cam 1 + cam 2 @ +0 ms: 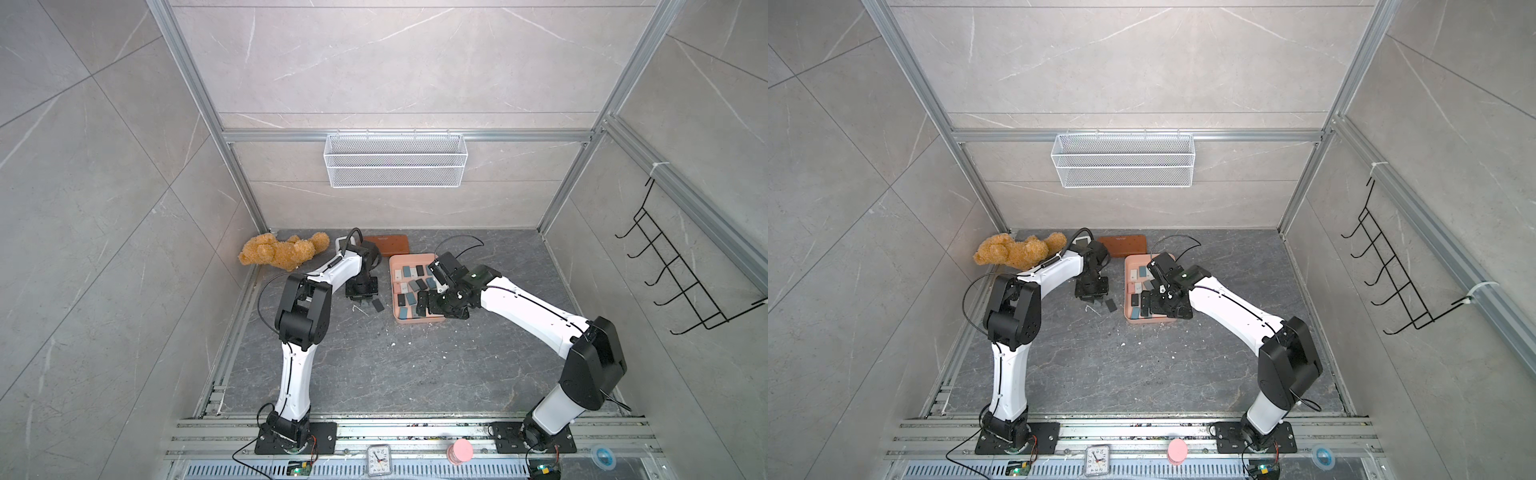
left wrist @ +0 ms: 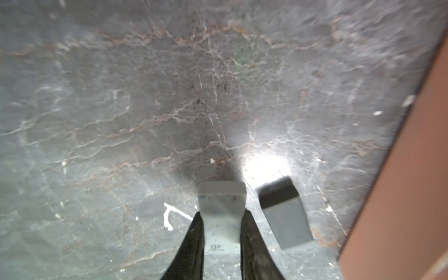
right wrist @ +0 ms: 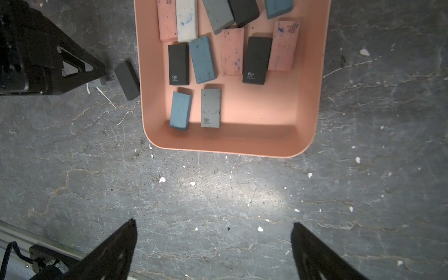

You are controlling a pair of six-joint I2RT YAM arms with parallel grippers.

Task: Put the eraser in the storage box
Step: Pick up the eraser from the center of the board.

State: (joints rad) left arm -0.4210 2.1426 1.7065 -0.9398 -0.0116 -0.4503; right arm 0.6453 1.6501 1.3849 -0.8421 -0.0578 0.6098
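Note:
My left gripper [image 2: 222,214] is shut on a pale grey eraser [image 2: 221,196] marked 4B, low over the dark marble table, left of the storage box. In both top views the gripper [image 1: 360,300] points down. A dark grey eraser [image 2: 283,213] lies on the table just beside it, between the gripper and the box [image 1: 378,305]. The storage box [image 3: 266,116], a salmon-pink tray [image 1: 415,321], holds several erasers: black, blue, pink, grey and white. My right gripper [image 3: 213,222] is open and holds nothing, over the box's near end [image 1: 424,307].
A brown teddy bear [image 1: 282,249] and a flat brown case [image 1: 384,245] lie at the back of the table. A white wire basket [image 1: 395,166] hangs on the back wall, a black hook rack [image 1: 685,266] on the right wall. White crumbs dot the table.

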